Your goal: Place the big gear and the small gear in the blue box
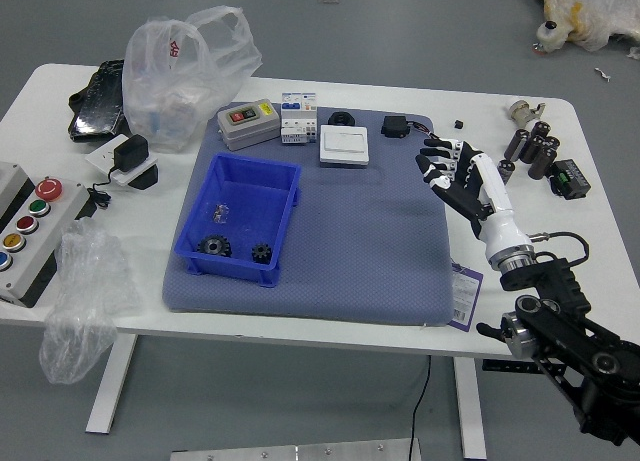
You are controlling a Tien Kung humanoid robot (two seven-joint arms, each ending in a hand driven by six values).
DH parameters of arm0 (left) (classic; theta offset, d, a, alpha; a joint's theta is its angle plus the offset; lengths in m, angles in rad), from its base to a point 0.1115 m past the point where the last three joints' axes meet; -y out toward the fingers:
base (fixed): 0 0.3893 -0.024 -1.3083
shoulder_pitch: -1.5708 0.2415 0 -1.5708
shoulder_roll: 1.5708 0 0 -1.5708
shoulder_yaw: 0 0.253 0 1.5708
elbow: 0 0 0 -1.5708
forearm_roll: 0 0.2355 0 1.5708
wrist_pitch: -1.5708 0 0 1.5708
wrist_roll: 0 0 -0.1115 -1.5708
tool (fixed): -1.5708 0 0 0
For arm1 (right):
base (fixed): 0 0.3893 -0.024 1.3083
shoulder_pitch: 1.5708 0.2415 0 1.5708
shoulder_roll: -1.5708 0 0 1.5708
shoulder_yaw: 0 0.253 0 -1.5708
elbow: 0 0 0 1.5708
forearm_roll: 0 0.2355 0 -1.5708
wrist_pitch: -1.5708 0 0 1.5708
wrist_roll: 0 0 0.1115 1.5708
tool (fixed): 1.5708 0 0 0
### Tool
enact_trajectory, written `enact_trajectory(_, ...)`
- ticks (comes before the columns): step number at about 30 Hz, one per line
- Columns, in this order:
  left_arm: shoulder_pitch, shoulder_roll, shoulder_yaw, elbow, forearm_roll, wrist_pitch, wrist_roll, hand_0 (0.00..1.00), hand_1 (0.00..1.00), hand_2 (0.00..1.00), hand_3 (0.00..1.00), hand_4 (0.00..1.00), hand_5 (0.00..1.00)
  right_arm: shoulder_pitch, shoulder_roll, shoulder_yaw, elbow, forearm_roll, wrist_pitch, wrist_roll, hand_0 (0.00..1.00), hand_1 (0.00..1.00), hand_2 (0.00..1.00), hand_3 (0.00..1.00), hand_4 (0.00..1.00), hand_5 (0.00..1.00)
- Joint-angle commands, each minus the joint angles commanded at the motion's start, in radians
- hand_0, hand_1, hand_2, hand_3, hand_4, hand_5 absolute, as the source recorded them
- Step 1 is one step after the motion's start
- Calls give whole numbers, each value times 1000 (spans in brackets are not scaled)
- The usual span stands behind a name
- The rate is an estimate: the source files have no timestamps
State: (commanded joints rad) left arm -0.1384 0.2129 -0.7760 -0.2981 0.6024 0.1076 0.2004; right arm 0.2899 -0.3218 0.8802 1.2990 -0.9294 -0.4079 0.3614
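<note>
Both the big gear and the small gear lie inside the blue box, near its wall on the robot's side, the big gear to the left of the small one and apart from it. Farther back in the box sits a small clear piece. The box rests on the left part of a blue-gray mat, which covers the middle of the white table.

The robot's right hand is over the right side of the table by the mat's edge, well apart from the box. Its fingers are loosely spread and slightly bent, with nothing in their grasp.

Along the mat's far side, from left to right, are a gray case, white modules, a black ring, a white square box just in front of that ring, and a black block with a cable. A printed card lies at the mat's near right corner. Dark cylinders stand on the table's far right, and a button panel is at the left.
</note>
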Motion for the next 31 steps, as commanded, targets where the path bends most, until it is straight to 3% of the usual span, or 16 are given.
enact_trajectory(4,-11,9,14,3,-7,-4,-10,657,606,594,758,775,734,-6,8,2,-1,3,0,4,507,578,650,648,777,417)
enact_trajectory(5,-13,11,18,4,-11,-4,-13,657,608,597,758,767,711,-7,9,4,-1,2,0,4,416,569,653,648,768,422)
enact_trajectory(10,-17,23,62,9,-70,0,-41,657,608,597,758,767,711,-23,19,33,2,-6,-4,2,416,569,653,648,768,422)
enact_trajectory(11,-17,24,67,9,-77,1,-43,659,607,598,757,763,700,-27,21,38,2,-8,-5,2,324,517,652,649,766,429)
enact_trajectory(16,-18,24,91,13,-108,0,-53,659,607,598,757,763,700,-39,26,56,5,-25,-7,-3,324,517,652,649,766,429)
enact_trajectory(17,-18,25,101,14,-121,-1,-59,658,608,600,757,761,695,-40,26,59,5,-28,-7,-5,260,407,638,649,773,430)
enact_trajectory(24,-3,37,253,31,-286,-7,-157,659,608,601,757,759,691,-41,28,104,10,-104,-13,-36,297,416,614,650,777,438)
enact_trajectory(28,1,32,315,29,-344,-18,-165,659,608,601,757,759,691,-48,37,137,10,-188,-14,-71,297,416,614,650,777,438)
enact_trajectory(29,-1,30,317,29,-344,-19,-164,662,610,604,757,759,691,-48,36,144,9,-203,-14,-77,429,535,636,650,780,446)
enact_trajectory(31,-5,27,325,29,-351,-19,-165,662,610,604,757,759,691,-49,33,158,7,-235,-12,-87,429,535,636,650,780,446)
